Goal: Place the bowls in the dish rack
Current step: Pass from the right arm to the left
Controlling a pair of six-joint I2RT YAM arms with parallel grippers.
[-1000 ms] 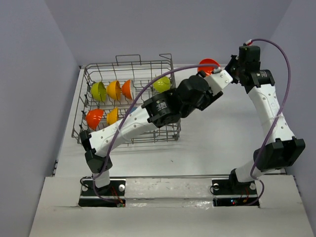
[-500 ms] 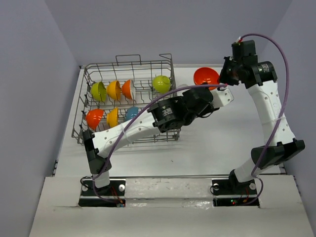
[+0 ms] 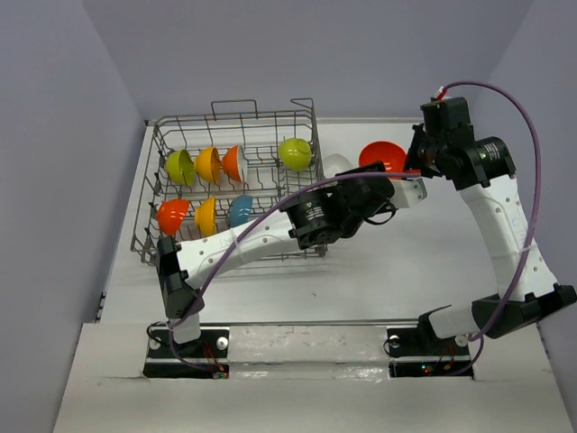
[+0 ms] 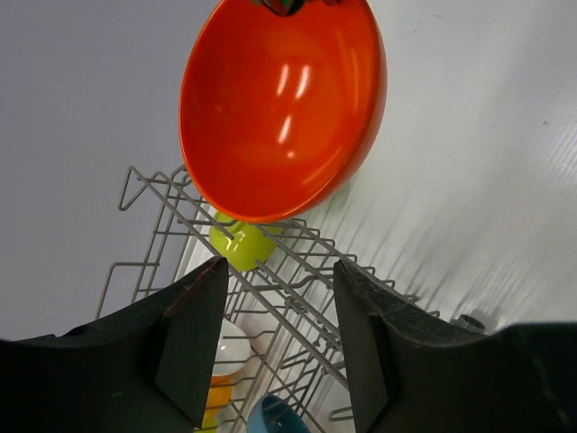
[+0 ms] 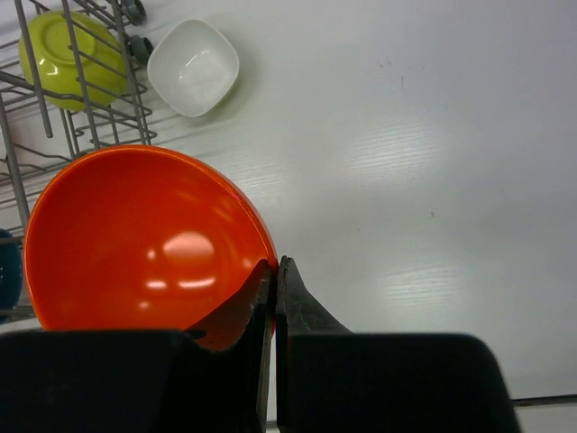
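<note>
My right gripper point(image 5: 275, 271) is shut on the rim of a red-orange bowl point(image 5: 144, 244), holding it above the table right of the dish rack point(image 3: 234, 120). From above, the bowl point(image 3: 381, 156) hangs beside the right gripper point(image 3: 416, 162). My left gripper point(image 4: 279, 266) is open and empty just on the near side of that bowl point(image 4: 284, 108); from above, the left gripper point(image 3: 403, 188) overlaps the bowl's near edge. A white bowl point(image 3: 336, 165) rests on the table by the rack's right side. In the rack stand a lime bowl point(image 3: 295, 153), a teal bowl point(image 3: 240, 210) and several others.
The rack's wire wall point(image 4: 297, 298) lies between my left fingers and the bowls inside. The left arm point(image 3: 261, 236) stretches across the rack's front right corner. White table surface point(image 3: 406, 262) lies right of the rack, with grey walls on three sides.
The right gripper has carried the red-orange bowl from the far edge toward the near side. The left gripper has come down and turned, ending on the near side of the bowl; its jaws stayed open.
</note>
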